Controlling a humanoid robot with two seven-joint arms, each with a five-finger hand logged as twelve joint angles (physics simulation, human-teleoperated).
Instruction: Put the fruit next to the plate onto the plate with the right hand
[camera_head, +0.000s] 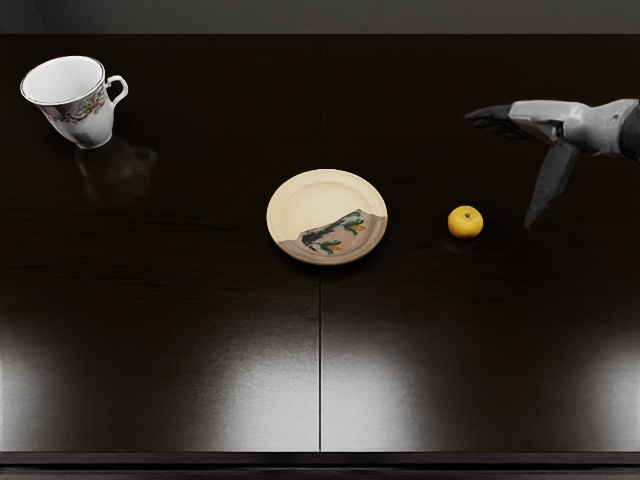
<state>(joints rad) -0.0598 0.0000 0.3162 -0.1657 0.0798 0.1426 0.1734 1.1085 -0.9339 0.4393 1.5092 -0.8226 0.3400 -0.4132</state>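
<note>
We start with the dark, glossy wooden table (200, 350), which fills nearly the whole head view and throws back two pale patches of light near its front edge.

Next in size is the grey right hand (545, 128), whose arm comes in from the right edge. It hangs above the table with its fingers (490, 117) stretched out flat toward the left and one digit pointing down; they are apart and hold nothing. We see no left arm.

At the centre lies the round cream ceramic plate (305, 195) with a brown band and green markings along its lower edge. Nothing rests on it.

At the far left corner stands a white porcelain teacup (75, 100) with a floral band, tilted, its handle to the right.

Smallest is the little round yellow-orange fruit (465, 221). It sits on the table just to the right of the plate, apart from its rim, and below and to the left of the hand, untouched.

We judge the task barely begun: reaching down, grasping, carrying and placing the fruit all remain.
</note>
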